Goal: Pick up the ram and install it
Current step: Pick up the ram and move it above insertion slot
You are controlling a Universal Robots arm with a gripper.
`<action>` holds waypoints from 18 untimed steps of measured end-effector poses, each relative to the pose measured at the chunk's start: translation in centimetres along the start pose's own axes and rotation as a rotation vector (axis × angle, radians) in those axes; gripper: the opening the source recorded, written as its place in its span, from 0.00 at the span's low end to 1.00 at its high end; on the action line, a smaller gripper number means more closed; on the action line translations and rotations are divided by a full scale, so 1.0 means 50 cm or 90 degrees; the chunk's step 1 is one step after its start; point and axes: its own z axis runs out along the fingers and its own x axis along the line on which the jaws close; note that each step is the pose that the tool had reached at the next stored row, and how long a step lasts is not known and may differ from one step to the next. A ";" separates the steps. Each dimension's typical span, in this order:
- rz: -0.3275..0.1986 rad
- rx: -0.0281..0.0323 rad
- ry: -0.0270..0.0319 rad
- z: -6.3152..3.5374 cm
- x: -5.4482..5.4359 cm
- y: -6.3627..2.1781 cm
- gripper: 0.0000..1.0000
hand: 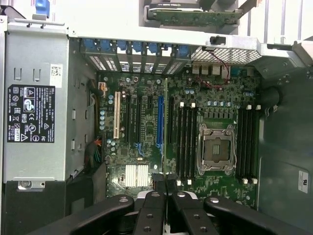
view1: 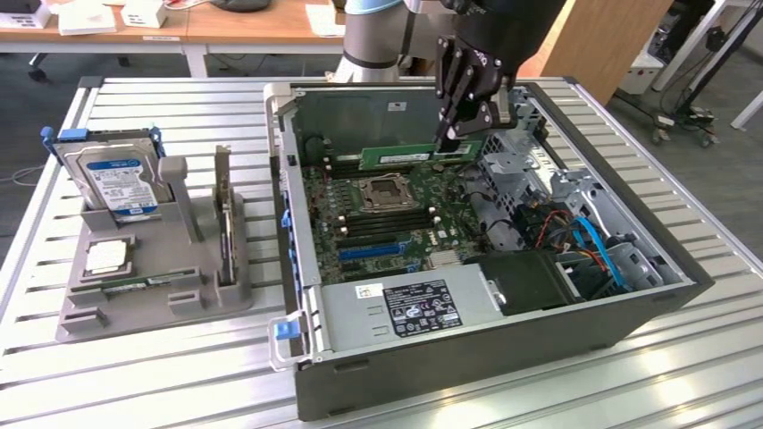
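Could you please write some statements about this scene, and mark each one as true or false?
1. The end effector holds the ram over the open computer case. True.
2. The hard drive lies inside the case. False: it stands in the grey holder on the exterior view's left.
3. The CPU socket carries a cooler. False: it is bare.
4. The power supply bears a label. True.
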 end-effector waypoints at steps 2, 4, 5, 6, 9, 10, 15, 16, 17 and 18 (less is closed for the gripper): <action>0.000 0.0000 0.0000 0.000 0.000 0.000 0.12; 0.000 -0.0001 0.0000 0.000 0.000 0.000 0.12; 0.000 -0.0007 0.0000 0.000 0.000 -0.001 0.12; 0.000 -0.0017 -0.0001 0.000 0.000 -0.003 0.12; 0.001 -0.0100 -0.0003 0.000 0.000 -0.011 0.12; 0.001 -0.0141 -0.0003 0.000 0.000 -0.013 0.12; 0.002 -0.0184 -0.0005 -0.001 0.000 -0.016 0.12; 0.002 -0.0184 -0.0005 -0.001 0.000 -0.016 0.12; 0.001 -0.0182 -0.0006 0.000 0.000 -0.016 0.12; 0.001 -0.0174 -0.0005 0.000 -0.001 -0.016 0.12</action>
